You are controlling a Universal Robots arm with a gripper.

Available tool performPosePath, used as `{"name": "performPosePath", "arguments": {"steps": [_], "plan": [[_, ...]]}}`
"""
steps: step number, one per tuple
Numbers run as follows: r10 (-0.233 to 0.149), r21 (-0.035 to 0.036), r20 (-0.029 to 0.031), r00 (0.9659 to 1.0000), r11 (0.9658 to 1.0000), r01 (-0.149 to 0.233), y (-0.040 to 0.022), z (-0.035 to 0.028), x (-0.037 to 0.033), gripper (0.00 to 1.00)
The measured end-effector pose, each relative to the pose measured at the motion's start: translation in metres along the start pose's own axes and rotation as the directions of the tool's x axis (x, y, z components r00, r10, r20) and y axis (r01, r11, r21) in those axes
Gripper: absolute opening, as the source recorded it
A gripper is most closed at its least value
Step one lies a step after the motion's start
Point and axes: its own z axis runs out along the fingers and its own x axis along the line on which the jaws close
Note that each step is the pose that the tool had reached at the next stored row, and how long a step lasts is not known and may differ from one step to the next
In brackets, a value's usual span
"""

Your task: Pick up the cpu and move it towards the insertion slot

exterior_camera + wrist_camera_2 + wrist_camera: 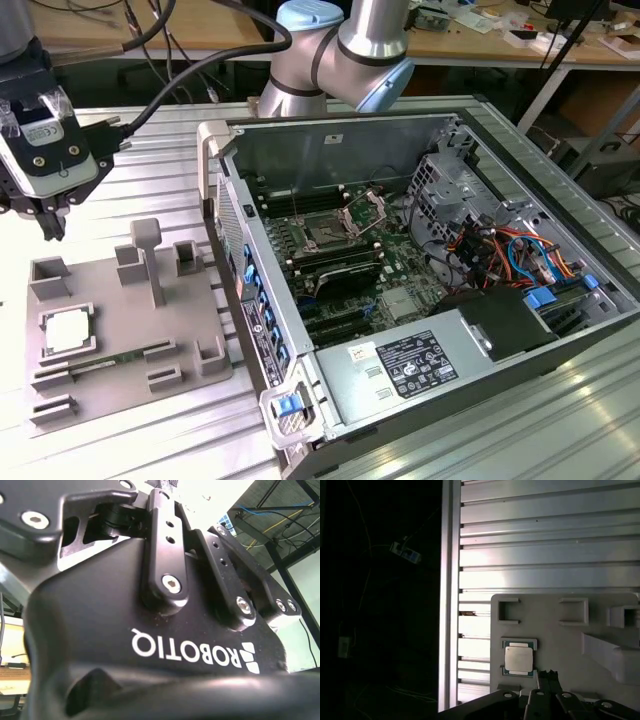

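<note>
Cpu flat in a shallow square nest of the grey fixture plate, silver top up, thin green rim around it. Untouched, nothing upon it. Also seen in the first wrist view, cpu square in its nest on the same plate.

Just beside the nest, in a narrow groove of the plate, a long green memory stick. Around it several grey upright posts and empty brackets.

End effector above the far edge of the plate, at the exterior view's left, clear of the cpu and holding nothing. Fingers drawn close together, hardly any gap between them. In the second wrist view, its black housing very near the lens.

Plate lying on a ribbed aluminium worktop. At the exterior view's right of the plate, an open computer case on its side. Inside, on the green board, the insertion slot: dark square centre, shiny metal frame swung up and open behind it. Well apart from the cpu, with the case wall between. Nearer to the camera in the case, a grey power supply. Behind the case, the robot arm, silver with pale blue caps.
</note>
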Motion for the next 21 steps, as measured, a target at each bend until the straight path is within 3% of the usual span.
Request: {"name": "performPosePath", "arguments": {"steps": [21], "plan": [[0.000, 0.0000, 0.0000, 1.0000, 1.0000, 0.000, -0.0015, 0.0050, 0.0000, 0.11]]}}
